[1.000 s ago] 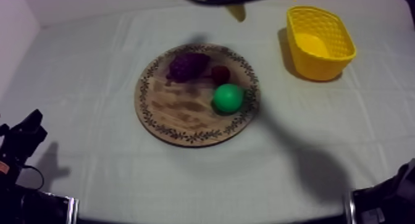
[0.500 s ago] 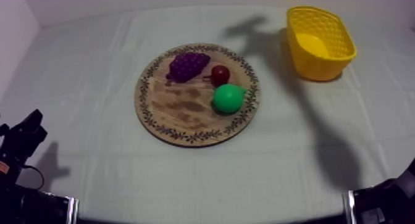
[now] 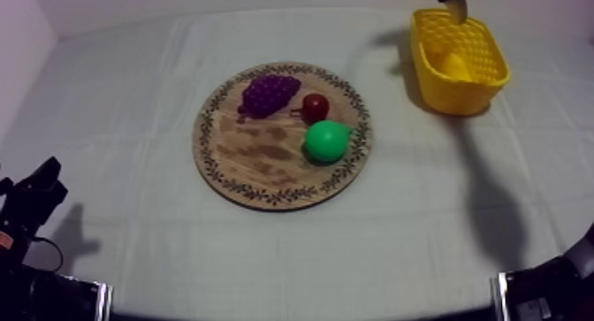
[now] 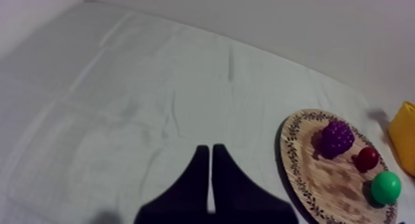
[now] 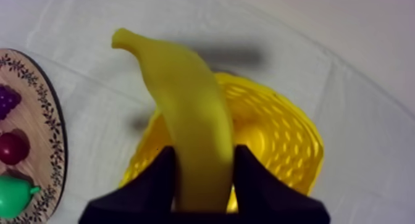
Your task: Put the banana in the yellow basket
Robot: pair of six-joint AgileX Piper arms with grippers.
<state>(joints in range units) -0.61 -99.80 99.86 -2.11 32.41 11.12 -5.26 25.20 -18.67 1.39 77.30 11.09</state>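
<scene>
Two black right fingers (image 5: pixel 157 183) are clamped on the lower part of the banana (image 5: pixel 191 115), one on each side. The fruit stands up out of the grip, its free end curving toward the board side. Directly beyond it is the yellow basket (image 5: pixel 284 140), mouth open.

Top view agrees: the banana tip (image 3: pixel 456 8) hangs over the far side of the basket (image 3: pixel 460 95), which sits at 2 o'clock from the wooden board (image 3: pixel 256 179).

The board carries grapes (image 3: pixel 268 93) at 12 o'clock, a small red fruit (image 3: pixel 316 106) at 1 and a pear (image 3: pixel 327 141) at 3. No banana on it.

Left fingers (image 4: pixel 196 183) lie together as a narrow wedge with nothing between them, over bare cloth at 8 o'clock of the table (image 3: pixel 133 254).

Progress, judged: pick-up done, carry to the basket essentially done. Left to do: lower into the basket mouth, part the fingers, withdraw. Whether the banana is centred over the opening or nearer the far rim cannot be told.
</scene>
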